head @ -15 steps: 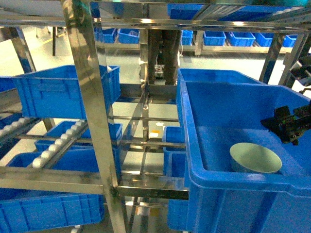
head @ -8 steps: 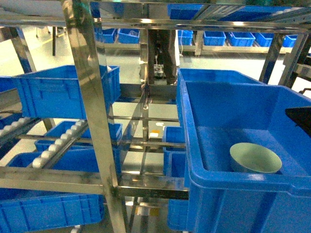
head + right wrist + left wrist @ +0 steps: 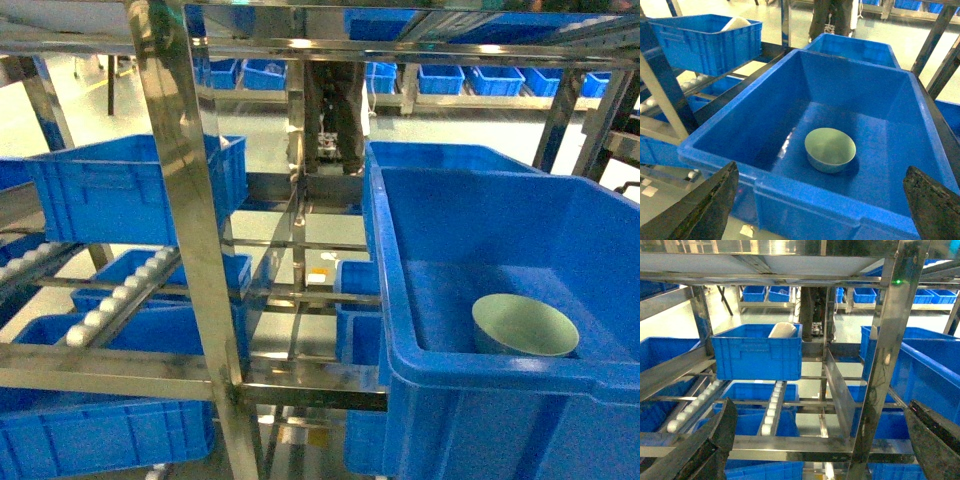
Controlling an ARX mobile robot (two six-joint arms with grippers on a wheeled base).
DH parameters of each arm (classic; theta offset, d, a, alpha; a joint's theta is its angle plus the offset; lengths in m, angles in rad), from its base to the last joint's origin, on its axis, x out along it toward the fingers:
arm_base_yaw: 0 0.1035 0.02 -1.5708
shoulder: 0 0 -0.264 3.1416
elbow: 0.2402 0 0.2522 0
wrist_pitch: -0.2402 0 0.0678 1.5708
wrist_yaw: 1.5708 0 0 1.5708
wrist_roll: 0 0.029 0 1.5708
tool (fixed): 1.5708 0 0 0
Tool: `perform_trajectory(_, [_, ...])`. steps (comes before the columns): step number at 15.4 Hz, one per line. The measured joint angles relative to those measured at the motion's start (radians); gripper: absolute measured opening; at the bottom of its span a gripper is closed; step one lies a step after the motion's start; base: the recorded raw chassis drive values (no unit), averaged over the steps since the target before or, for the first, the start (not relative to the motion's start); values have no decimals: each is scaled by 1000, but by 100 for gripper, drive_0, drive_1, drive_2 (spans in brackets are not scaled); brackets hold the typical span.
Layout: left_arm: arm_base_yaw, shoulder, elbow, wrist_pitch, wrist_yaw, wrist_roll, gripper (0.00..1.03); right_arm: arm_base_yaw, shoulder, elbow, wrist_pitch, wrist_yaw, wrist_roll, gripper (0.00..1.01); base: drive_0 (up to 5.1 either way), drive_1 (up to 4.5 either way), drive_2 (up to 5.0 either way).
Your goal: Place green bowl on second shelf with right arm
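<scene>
The green bowl [image 3: 525, 325] [image 3: 830, 149] sits upright on the floor of a large blue bin [image 3: 395, 330] [image 3: 805, 202] on the rack's right side. My right gripper [image 3: 822, 200] hangs open above and in front of the bin's near rim, with nothing between its dark fingertips [image 3: 720, 197]; the bowl lies beyond them, untouched. My left gripper [image 3: 820, 435] is open too, facing the steel rack frame, holding nothing. Neither gripper shows in the head view.
A steel upright [image 3: 190, 230] and crossbar [image 3: 300, 385] stand in front of me. A blue crate [image 3: 140, 185] [image 3: 757, 352] with a white object [image 3: 782, 330] rests on the left shelf. Roller tracks [image 3: 110, 305] and more blue bins [image 3: 100, 430] fill lower levels. A person's legs [image 3: 832, 15] are behind the rack.
The right gripper, seen at the head view's right edge above the bin a second ago, has drawn back out of that view. The bowl has stayed put.
</scene>
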Motion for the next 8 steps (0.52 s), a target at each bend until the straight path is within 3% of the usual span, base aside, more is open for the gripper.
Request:
perform_trajectory(2, [0, 0, 0, 0, 0, 0, 98, -62, -238, -19, -233, -108, 1, 98, 0, 0, 0])
perform_trajectory(6, [0, 0, 0, 0, 0, 0, 98, -64, -275, -31, -254, -125, 1, 98, 0, 0, 0])
perform_trajectory(7, [0, 0, 0, 0, 1, 0, 98, -3, -322, -97, -66, 32, 34, 89, 0, 0, 0])
perform_trajectory(8, [0, 0, 0, -1, -2, 0, 98, 55, -397, -172, 38, 161, 65, 77, 0, 0, 0])
